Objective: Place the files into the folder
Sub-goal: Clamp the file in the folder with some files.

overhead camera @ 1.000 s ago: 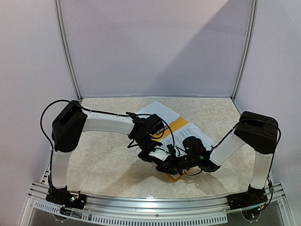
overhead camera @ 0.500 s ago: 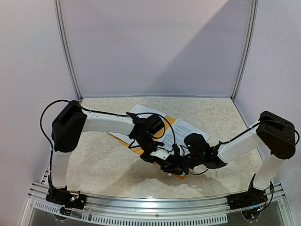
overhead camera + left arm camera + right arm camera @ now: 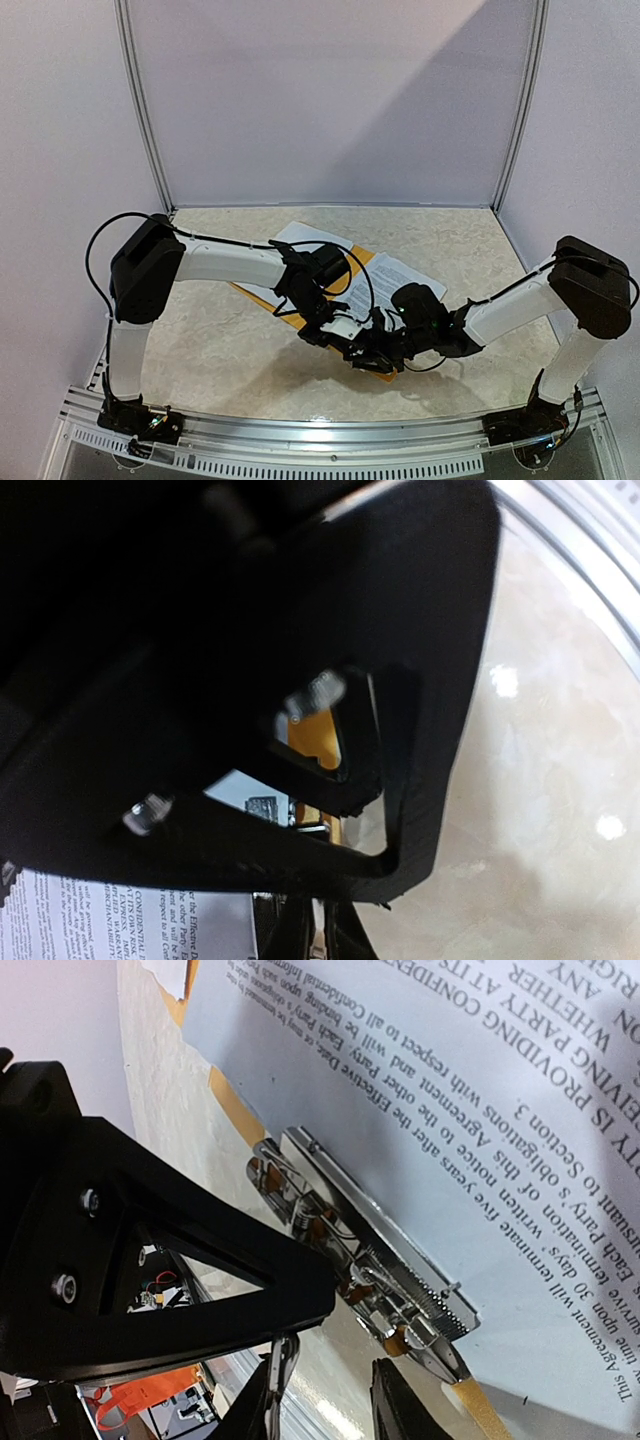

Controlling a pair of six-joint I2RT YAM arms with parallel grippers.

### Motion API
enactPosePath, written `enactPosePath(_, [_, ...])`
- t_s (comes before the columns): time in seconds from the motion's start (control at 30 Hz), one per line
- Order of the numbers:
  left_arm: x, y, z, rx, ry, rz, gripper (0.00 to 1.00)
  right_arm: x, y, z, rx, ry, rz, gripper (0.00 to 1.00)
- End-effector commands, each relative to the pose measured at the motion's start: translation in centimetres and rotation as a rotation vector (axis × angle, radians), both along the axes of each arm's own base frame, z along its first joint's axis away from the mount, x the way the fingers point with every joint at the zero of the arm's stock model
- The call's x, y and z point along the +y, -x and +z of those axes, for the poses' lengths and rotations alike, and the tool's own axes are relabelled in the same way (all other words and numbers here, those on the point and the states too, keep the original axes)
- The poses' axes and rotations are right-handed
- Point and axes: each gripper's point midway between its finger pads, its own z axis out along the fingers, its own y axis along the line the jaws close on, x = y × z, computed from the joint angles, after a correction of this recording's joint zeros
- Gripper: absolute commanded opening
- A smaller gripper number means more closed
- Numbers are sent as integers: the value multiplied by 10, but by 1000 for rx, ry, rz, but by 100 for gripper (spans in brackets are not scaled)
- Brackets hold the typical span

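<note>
Paper first: a printed sheet [image 3: 480,1090] lies on the orange folder [image 3: 268,300] at mid-table, with the folder's near corner under both wrists. From above, the folder's long edge runs from about 10 o'clock to 4 o'clock.

In the right wrist view the metal clip [image 3: 360,1260] sits along the sheet's margin. Its long axis also runs 10 to 4 o'clock in that view, and the lines of text run the same way. I cannot tell whether the sheet is caught under the clip or only lies against it.

The right gripper [image 3: 338,1400] has the clip at 12 o'clock from its fingertips, near but apart. Its jaws stand partly open with only table showing between them.

The left gripper [image 3: 352,345] is closed, and the pictures do not show whether it pinches anything. In the right wrist view its black finger frame comes in from 9 o'clock, its tip just beside the clip's near side. Whether they touch is unclear.

Both arms are close, but my guess is that the right, open and facing the clip, is better placed to work it.
</note>
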Motion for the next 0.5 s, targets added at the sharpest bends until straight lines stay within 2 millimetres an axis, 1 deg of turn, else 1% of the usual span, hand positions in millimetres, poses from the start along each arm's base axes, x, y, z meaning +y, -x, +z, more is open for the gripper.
enactPosePath(0.0, [33,0,-37,-19,-197,63,0,20,0,27,-48,-88,23,31])
enactPosePath(0.1, [34,-3,-40,-29,-208,70,0,20,3,36,-66,-134,11,31])
enactPosePath(0.13, [34,-3,-41,-30,-210,70,0,22,4,42,-71,-161,8,31])
enactPosePath(0.23, [36,-2,-42,-29,-219,67,0,33,10,59,-83,-237,33,31])
enactPosePath(0.3, [37,-2,-42,-28,-220,68,0,36,14,58,-78,-242,35,31])
enactPosePath(0.37, [38,-1,-42,-28,-222,69,0,33,16,55,-66,-235,9,31])
enactPosePath(0.47, [37,-3,-42,-29,-222,76,0,15,13,42,-41,-201,-80,32])
